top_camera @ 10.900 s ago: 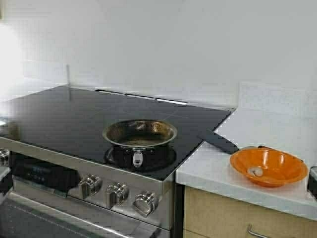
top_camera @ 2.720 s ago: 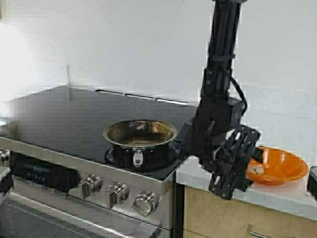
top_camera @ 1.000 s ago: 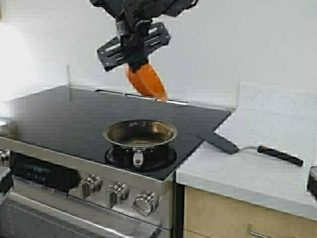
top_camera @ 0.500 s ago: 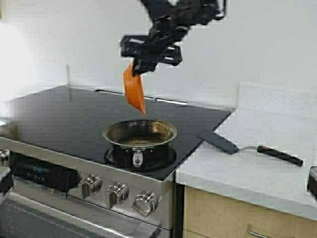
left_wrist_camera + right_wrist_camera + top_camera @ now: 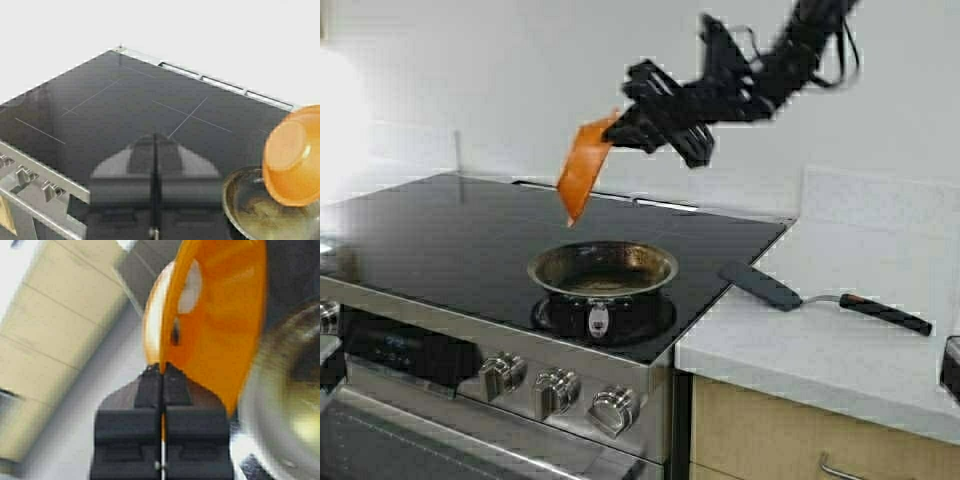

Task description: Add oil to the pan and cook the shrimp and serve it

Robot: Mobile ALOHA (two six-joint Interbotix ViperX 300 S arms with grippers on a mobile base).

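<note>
The steel pan sits on the black cooktop's front burner. Above and just behind it, my right gripper is shut on the rim of the orange bowl, which is tipped steeply on edge. The right wrist view shows the jaws pinching that rim, with the orange bowl beside the pan; a pale whitish piece, likely shrimp, shows against its inside. My left gripper hangs shut over the cooktop with nothing in it, beside the pan and bowl. The oil is out of view.
A black spatula lies mostly on the white counter to the right, the tip of its head over the cooktop's edge. Stove knobs line the front panel. The dark glass cooktop stretches left of the pan.
The right gripper took the orange bowl off the counter and carried it over the pan. In the last half second the arm swung out to the right, with the bowl staying tipped above the pan.
</note>
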